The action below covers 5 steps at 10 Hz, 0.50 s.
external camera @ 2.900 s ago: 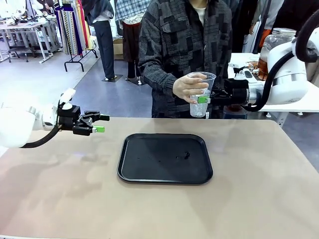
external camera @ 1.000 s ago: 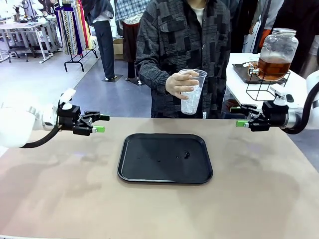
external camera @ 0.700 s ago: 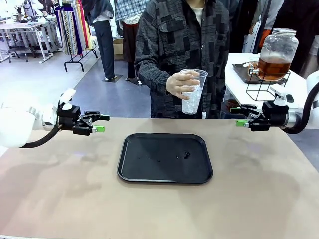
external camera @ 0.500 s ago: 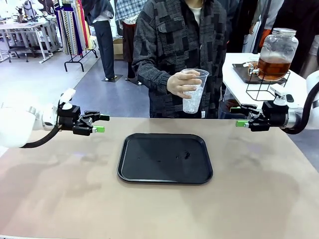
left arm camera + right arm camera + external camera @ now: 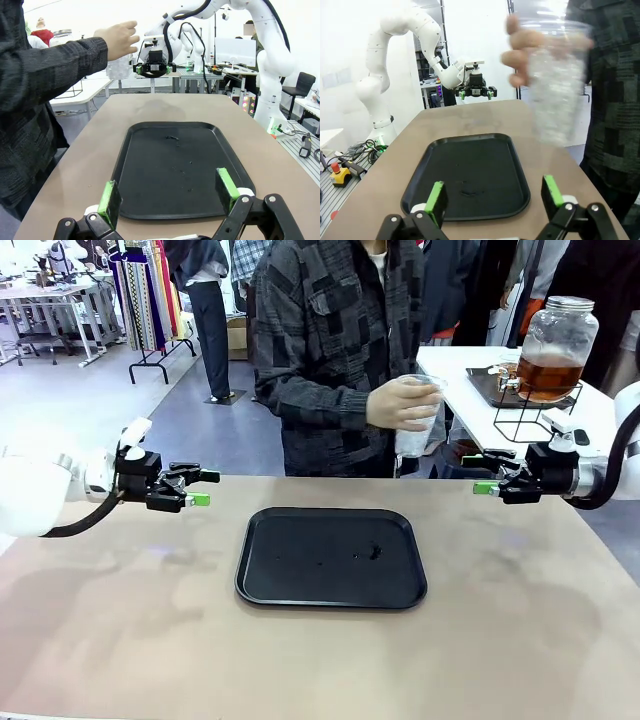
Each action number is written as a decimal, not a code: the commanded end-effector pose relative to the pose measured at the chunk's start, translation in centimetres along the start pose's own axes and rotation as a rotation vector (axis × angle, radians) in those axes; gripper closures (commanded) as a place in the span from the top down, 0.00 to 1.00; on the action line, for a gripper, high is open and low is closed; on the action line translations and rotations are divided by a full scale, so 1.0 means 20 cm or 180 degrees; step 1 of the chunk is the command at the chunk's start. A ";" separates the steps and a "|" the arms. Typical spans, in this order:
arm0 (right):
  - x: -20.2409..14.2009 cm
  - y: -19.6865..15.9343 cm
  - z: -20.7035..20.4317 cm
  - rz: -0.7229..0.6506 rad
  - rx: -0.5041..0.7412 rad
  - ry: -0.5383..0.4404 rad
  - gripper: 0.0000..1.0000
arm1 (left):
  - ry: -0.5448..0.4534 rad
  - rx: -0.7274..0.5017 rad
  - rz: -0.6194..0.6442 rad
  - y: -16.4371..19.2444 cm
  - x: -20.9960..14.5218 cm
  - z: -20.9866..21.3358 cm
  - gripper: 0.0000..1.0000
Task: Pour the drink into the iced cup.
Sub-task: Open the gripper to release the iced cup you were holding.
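Front view: a person's hand (image 5: 405,403) holds the iced cup (image 5: 415,430) (blurred) toward the drink (image 5: 546,375); left gripper (image 5: 199,488) and right gripper (image 5: 478,473) spread, empty.

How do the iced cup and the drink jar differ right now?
The iced cup is held in the air by the person's hand; the drink jar stands on a wire stand on the white side table. The cup holds ice and no drink; the jar holds amber drink. The cup is open-topped; the jar is lidded. Both are clear.

black tray (image 5: 331,557); amber-brown drink (image 5: 546,376)
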State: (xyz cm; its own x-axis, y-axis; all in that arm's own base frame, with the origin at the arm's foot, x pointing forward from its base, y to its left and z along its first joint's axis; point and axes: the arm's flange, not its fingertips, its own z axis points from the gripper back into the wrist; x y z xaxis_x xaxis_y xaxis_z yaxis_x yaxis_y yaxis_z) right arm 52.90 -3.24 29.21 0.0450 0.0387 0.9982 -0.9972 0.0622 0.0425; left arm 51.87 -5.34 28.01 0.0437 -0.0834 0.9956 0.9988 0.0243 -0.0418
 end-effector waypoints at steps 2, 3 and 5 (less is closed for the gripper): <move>0.01 0.00 0.00 0.0008 0.0003 0.0001 1.00 | 0.0004 0.0004 -0.0005 0.00 0.01 0.00 1.00; 0.01 0.00 0.00 0.0008 0.0003 0.0001 1.00 | 0.0004 0.0004 -0.0005 0.00 0.01 0.00 1.00; 0.01 0.00 0.00 0.0008 0.0003 0.0001 1.00 | 0.0004 0.0004 -0.0005 0.00 0.01 0.00 1.00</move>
State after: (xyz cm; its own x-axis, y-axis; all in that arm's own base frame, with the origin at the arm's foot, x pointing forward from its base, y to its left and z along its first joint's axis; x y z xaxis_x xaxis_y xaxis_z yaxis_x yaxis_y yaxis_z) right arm 52.90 -3.24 29.21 0.0450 0.0387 0.9982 -0.9972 0.0622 0.0426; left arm 51.87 -5.34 28.01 0.0437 -0.0834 0.9956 0.9988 0.0243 -0.0418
